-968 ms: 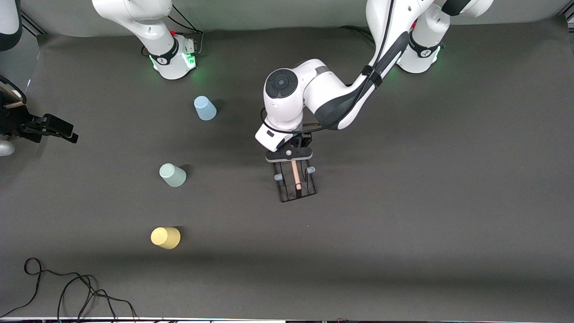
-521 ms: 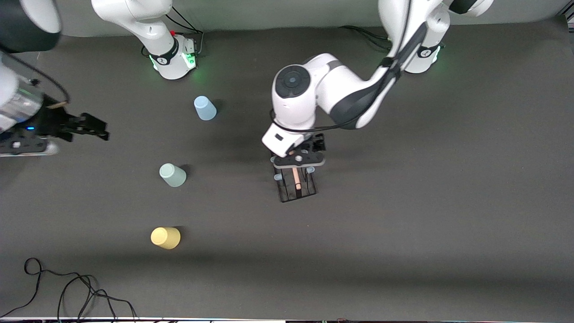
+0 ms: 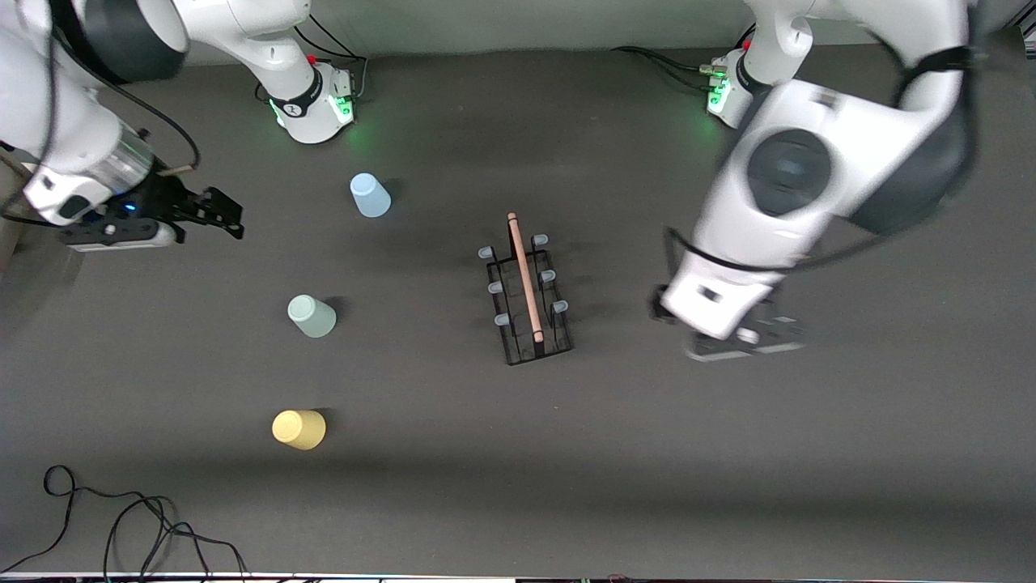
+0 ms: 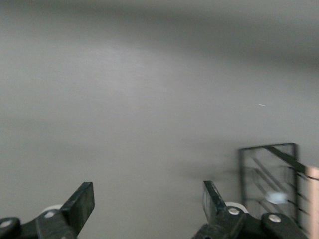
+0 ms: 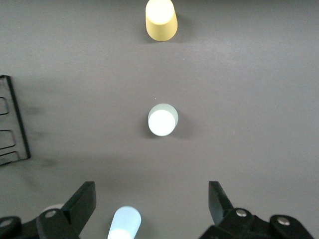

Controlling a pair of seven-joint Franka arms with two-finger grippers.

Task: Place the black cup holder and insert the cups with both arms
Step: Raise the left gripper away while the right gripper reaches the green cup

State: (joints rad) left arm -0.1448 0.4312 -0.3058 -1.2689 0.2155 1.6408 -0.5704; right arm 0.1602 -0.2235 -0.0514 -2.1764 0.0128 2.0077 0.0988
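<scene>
The black cup holder point(image 3: 528, 285) stands on the table's middle, its wooden rod handle point(image 3: 524, 274) along the top; one end of it shows in the left wrist view point(image 4: 271, 177). Nothing holds it. My left gripper point(image 3: 753, 340) is open and empty point(image 4: 148, 199) over bare table, beside the holder toward the left arm's end. Three cups stand upside down: light blue point(image 3: 370, 195), mint green point(image 3: 311, 316), yellow point(image 3: 299, 429). My right gripper point(image 3: 227, 215) is open over the table beside the blue cup, which shows between its fingers point(image 5: 124, 224); mint point(image 5: 162, 120) and yellow point(image 5: 160, 20) lie farther off.
A loose black cable point(image 3: 121, 518) lies near the front edge at the right arm's end. The two green-lit arm bases point(image 3: 312, 105) point(image 3: 728, 89) stand along the table's back edge. The holder's rim point(image 5: 12, 124) shows in the right wrist view.
My left gripper opened, let go of the holder's handle and swung away toward the left arm's end. The right arm came in from the table's end toward the blue cup.
</scene>
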